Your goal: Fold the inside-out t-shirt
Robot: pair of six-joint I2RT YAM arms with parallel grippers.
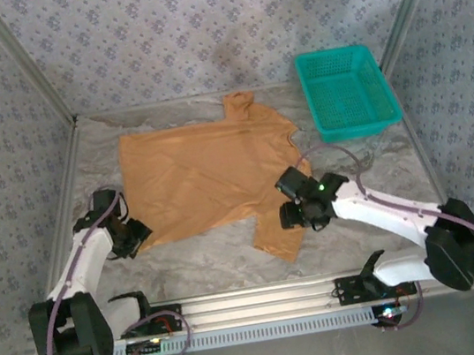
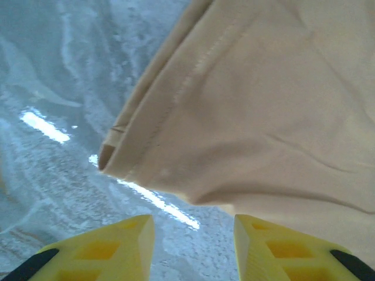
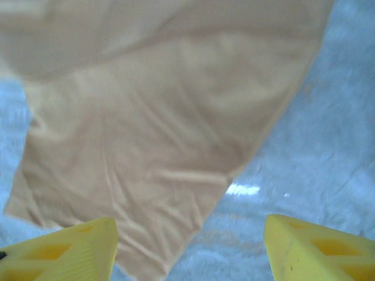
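The inside-out t-shirt (image 1: pixel 210 173) lay spread flat mid-table. The left pincer (image 2: pixel 192 228) stood part-open and empty beside the hem corner. The right pincer (image 3: pixel 188 231) gaped empty over a sleeve. Each would likely do best pinching the cloth's edge squarely.

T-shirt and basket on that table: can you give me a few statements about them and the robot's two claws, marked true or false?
1. The tan t-shirt lies spread out on the table. True.
2. The shirt is inside the teal basket. False: it lies on the table, beside the basket.
3. The left gripper and the right gripper both have their jaws apart. True.
4. The left gripper is over the basket. False: it is at the shirt's near left corner.
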